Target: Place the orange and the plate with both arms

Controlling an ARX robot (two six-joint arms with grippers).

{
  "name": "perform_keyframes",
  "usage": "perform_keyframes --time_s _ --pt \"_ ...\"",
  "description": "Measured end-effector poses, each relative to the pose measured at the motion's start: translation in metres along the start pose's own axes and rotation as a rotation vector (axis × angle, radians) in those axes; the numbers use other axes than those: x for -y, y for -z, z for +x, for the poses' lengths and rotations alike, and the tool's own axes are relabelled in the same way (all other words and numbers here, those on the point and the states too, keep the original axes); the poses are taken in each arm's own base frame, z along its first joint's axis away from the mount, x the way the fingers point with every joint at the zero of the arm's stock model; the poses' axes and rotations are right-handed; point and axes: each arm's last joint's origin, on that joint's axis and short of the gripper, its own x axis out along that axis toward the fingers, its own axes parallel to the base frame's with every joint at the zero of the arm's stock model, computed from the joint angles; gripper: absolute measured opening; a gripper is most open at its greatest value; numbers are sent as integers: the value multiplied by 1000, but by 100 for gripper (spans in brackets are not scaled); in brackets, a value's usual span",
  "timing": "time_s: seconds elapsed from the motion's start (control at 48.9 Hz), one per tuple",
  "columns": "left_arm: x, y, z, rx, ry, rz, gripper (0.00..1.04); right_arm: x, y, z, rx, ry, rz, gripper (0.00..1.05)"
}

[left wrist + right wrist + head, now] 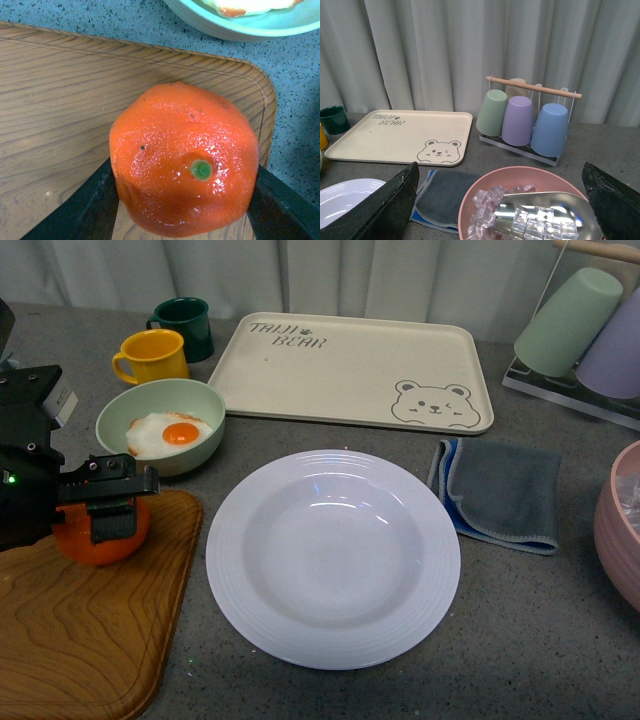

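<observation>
orange (182, 160), pinched in left claw (106, 508)

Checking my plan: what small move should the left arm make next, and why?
Probably lift straight up: the left end effector grips both sides of the orange, which sits on the wooden board, and the plate is empty.

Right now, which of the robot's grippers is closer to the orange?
Left. The left gripper clasps the orange on the wooden board; the right gripper is far off, open above the pink bowl of ice.
</observation>
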Motion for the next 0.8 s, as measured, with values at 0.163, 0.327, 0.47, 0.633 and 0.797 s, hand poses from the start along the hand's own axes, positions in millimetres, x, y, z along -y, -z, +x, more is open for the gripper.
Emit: perform_keyframes --time_s 0.163,0.327,0.47,0.633,0.797 --pt "13 -7 -18 48 38 8 56 0 0 0 0 0 0 95" --pt "62 -9 -39 100 156 86 56 0 0 0 0 0 0 95" --pt "101 2 -40 85 228 170 56 0 0 0 0 0 0 95" --pt "130 13 -32 61 252 226 55 0 0 0 0 0 0 95" --pt "151 21 -18 51 239 282 55 0 0 0 0 0 0 95"
